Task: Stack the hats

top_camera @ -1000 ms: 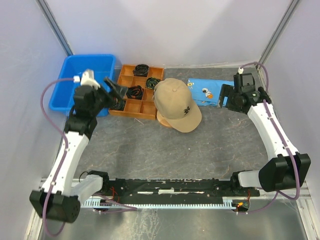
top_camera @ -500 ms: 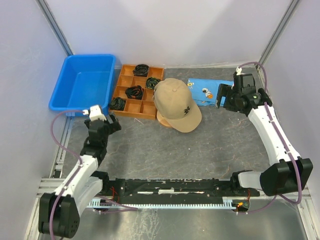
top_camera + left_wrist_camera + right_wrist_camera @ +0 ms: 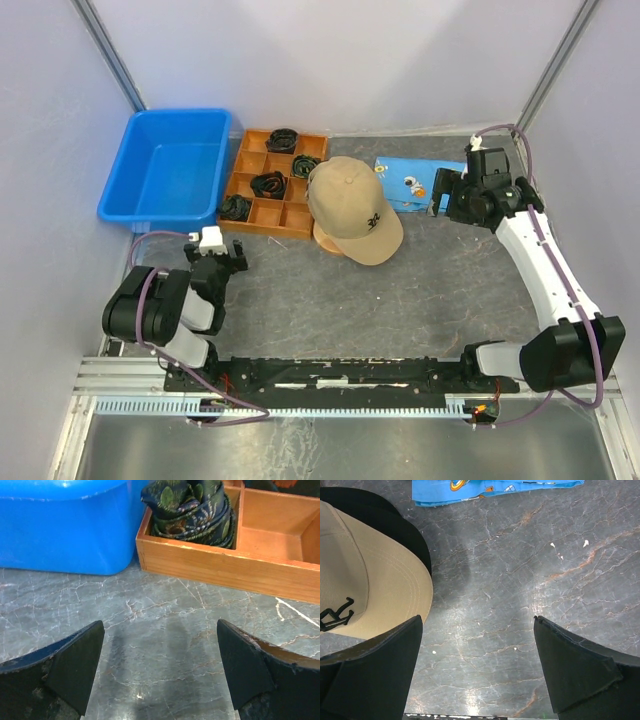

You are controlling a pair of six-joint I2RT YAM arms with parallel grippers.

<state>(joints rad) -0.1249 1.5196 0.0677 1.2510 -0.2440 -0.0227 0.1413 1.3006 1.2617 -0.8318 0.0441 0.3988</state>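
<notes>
Tan cap (image 3: 352, 208) with a dark emblem sits at centre of the top view, on top of other caps. In the right wrist view a black brim (image 3: 400, 517) pokes out under its tan brim, upper left. Left gripper (image 3: 222, 258) is low at lower left, arm folded near its base, jaws wide, nothing between them, over bare table (image 3: 420, 290). Its wrist view shows the blue bin (image 3: 60, 525) upper left, touching the wooden divider tray (image 3: 225, 570), with a patterned coiled bundle (image 3: 192, 507) in the near corner compartment. Right gripper (image 3: 445, 190) hovers at right of centre, jaws wide, empty, beside the blue cartoon-print cloth (image 3: 405, 185).
</notes>
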